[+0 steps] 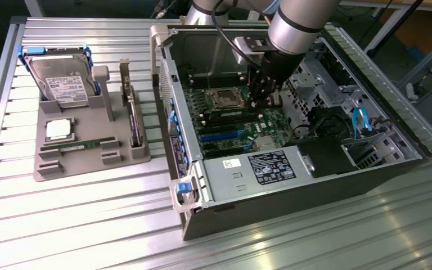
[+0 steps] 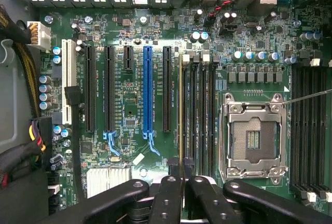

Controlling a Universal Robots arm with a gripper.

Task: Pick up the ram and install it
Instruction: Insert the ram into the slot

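- Wrist view: looked straight down on the motherboard [image 2: 129, 42] inside the open computer case [image 1: 201, 185].
- Found the gripper [image 2: 182, 180] with its fingers [image 2: 168, 195] drawn almost together, pinching the ram [image 2: 180, 110]. Saw the stick edge-on as a thin pale-green line, with its near part hidden behind the fingers.
- Placed the ram toward the middle of the motherboard, along the outermost of the memory slots [image 2: 199, 110], between a black expansion slot [image 2: 166, 89] and the CPU socket [image 2: 252, 138].
- Could not tell whether the stick's lower edge touched the slot or hung just above it.
- Exterior view: saw the gripper [image 1: 265, 93] down inside the case, over the board's middle, just beside the socket.
- Judged the step in hand to be seating the ram in its slot, with the pickup already done.
- Called for holding the stick parallel to the slot along its whole length; looked close to parallel from the wrist.
- Called for matching the notch to the slot's key and having both end latches open; too small to check either.
- Advised a straight, even push without rocking, since a tilted stick could jam or slip in so narrow a pinch.
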